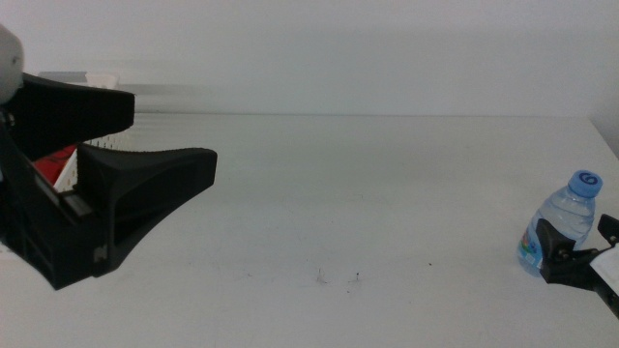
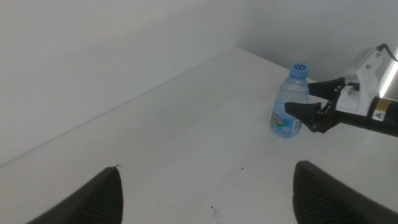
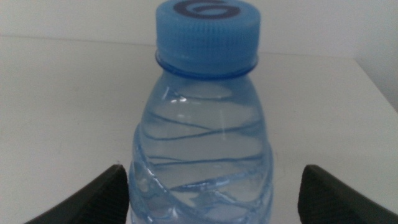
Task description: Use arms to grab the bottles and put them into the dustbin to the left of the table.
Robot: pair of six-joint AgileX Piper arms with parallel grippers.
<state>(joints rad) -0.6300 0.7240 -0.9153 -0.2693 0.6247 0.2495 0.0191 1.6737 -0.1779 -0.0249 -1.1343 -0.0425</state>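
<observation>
Clear water bottle point(image 3: 202, 130), blue cap, upright

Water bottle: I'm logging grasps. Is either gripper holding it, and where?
Nothing held. The right gripper brackets the water bottle low, jaws open; left gripper empty.

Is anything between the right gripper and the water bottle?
No. The right gripper has its open jaws on either side of the upright water bottle, with nothing else between them. The left gripper hangs open at the table's left side, clear of the bottle.
</observation>
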